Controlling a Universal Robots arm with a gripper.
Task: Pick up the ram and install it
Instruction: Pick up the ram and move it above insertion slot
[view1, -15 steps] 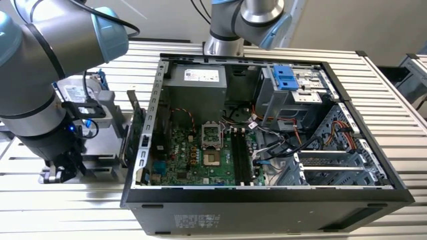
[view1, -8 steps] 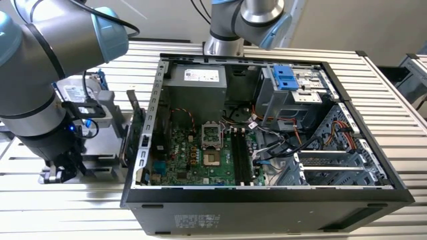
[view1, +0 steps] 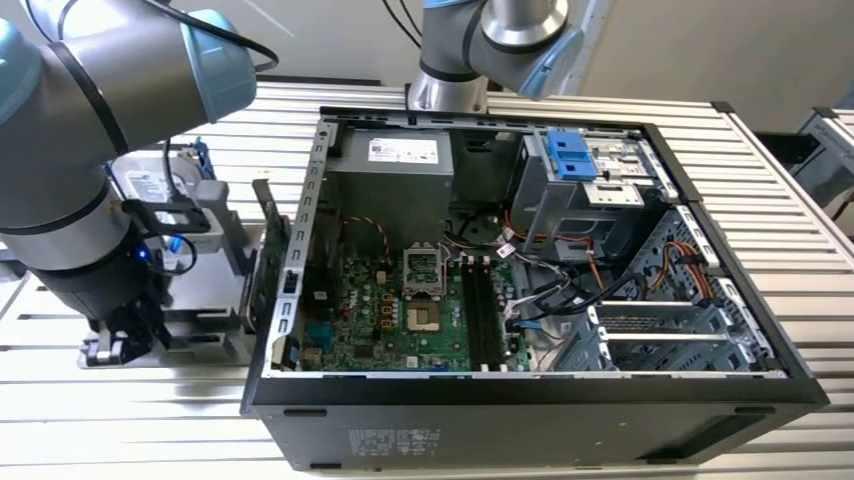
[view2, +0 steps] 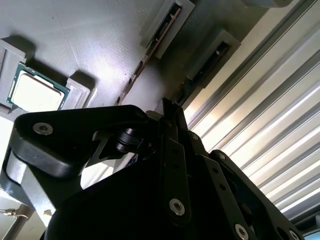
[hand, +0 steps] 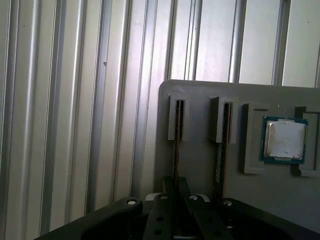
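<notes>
While at the tray (view1: 214, 295), exterior view's lower left, pinching the ram (hand: 176, 150) thin in the gripper (hand: 176, 184), long side straight ahead.

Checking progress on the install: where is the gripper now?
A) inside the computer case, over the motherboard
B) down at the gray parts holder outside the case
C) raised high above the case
B: in the first wrist view the gripper sits at the gray holder, in line with a slot holding the ram edge-on.
</notes>
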